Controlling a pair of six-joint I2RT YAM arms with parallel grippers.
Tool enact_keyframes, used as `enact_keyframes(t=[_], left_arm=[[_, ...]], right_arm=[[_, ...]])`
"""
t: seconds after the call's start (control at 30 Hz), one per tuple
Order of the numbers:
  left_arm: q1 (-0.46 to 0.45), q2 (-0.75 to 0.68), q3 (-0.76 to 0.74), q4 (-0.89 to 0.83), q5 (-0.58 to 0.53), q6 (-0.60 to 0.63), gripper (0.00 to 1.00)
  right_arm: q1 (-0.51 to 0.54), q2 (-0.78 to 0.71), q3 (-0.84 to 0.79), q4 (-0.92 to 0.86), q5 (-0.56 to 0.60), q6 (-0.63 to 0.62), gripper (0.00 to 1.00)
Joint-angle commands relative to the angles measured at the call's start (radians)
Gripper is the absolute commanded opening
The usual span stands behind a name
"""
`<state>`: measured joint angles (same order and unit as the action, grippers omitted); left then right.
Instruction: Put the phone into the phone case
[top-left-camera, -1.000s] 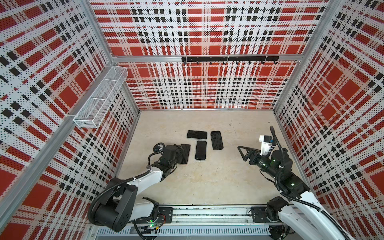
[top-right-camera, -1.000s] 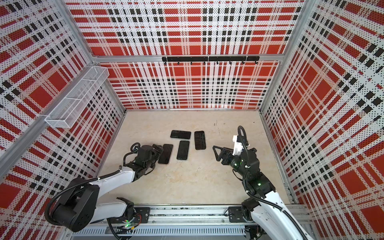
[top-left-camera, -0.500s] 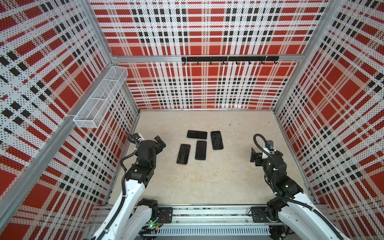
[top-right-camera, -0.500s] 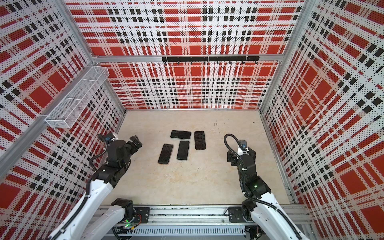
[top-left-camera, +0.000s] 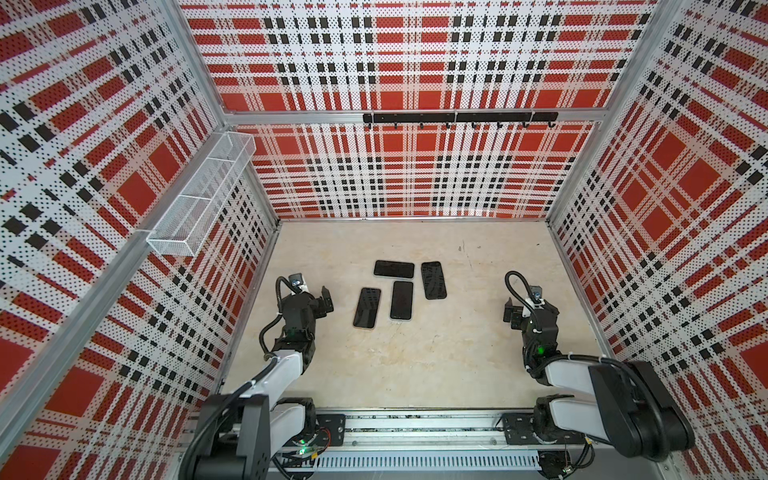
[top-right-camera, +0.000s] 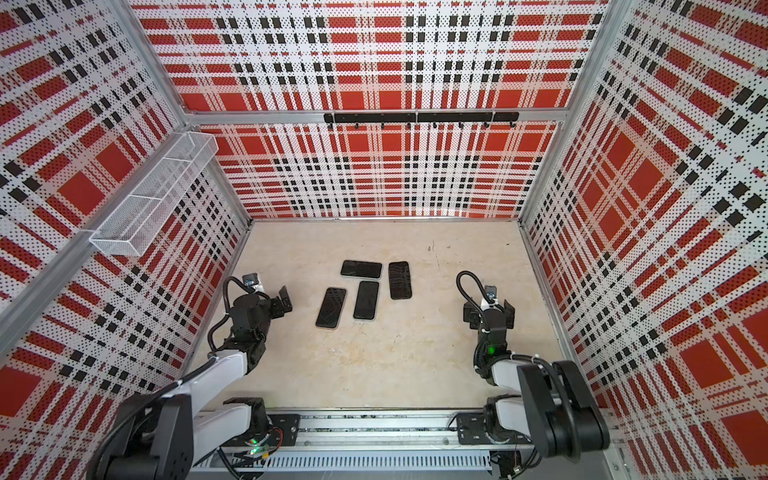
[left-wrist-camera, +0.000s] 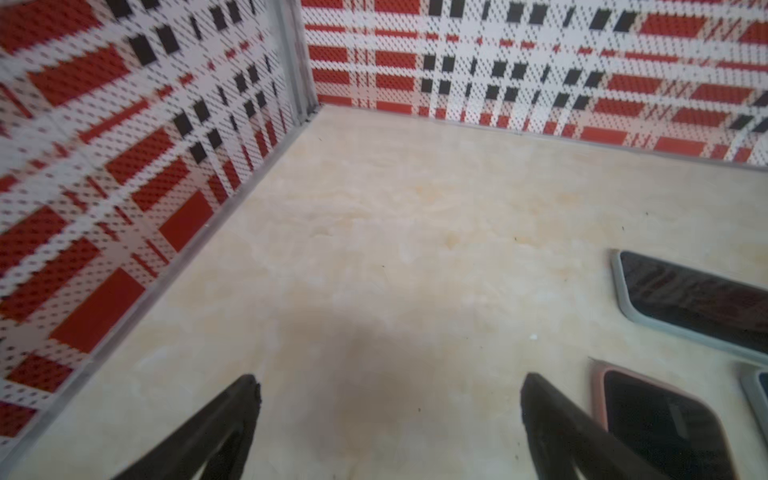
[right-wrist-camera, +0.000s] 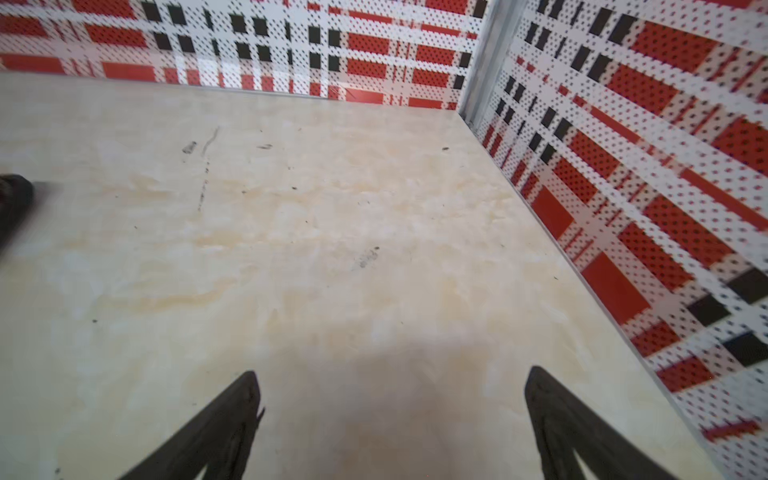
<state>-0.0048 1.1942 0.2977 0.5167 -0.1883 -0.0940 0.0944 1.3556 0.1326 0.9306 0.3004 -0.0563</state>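
Left claw: my fingers spread wide and empty above bare table, touching nothing.
Right claw: fingers wide apart and empty, close to the right wall.
Phones: four dark slabs lie flat mid-table, between my two arms.
Nearest: a pink-rimmed phone lies near my left claw, not touching it.
Case: I cannot tell which slab is a bare case.
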Motion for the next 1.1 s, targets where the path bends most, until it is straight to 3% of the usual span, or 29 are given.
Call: enact_keyframes(t=[0.0,0.1,0.2,0.33,0.5,0.63,1.07], left_arm=[[0.018,0.111,0.004,0.301,0.117,0.014,0.99],[0.025,0.158,0.034,0.302,0.159,0.063,0.99],[0.02,0.256,0.068,0.339,0.183,0.081,0.99],[-0.025,0.387,0.094,0.447,0.133,0.118,0.99],[-0.036,0.379,0.1,0.422,0.12,0.119,0.99],[-0.08,0.38,0.104,0.419,0.023,0.15,0.99],[-0.081,0.38,0.101,0.423,0.021,0.149,0.99]], right_arm=[[-0.022,0.143,0.032,0.361,-0.111,-0.008,1.0],[-0.041,0.301,0.074,0.482,-0.16,-0.005,1.0],[-0.071,0.213,0.178,0.13,-0.221,0.024,1.0],[-0.091,0.218,0.264,-0.029,-0.259,0.035,1.0],[-0.091,0.239,0.26,0.017,-0.252,0.03,1.0],[-0.09,0.233,0.258,0.012,-0.253,0.029,1.0],[-0.076,0.24,0.282,-0.027,-0.243,0.017,1.0]])
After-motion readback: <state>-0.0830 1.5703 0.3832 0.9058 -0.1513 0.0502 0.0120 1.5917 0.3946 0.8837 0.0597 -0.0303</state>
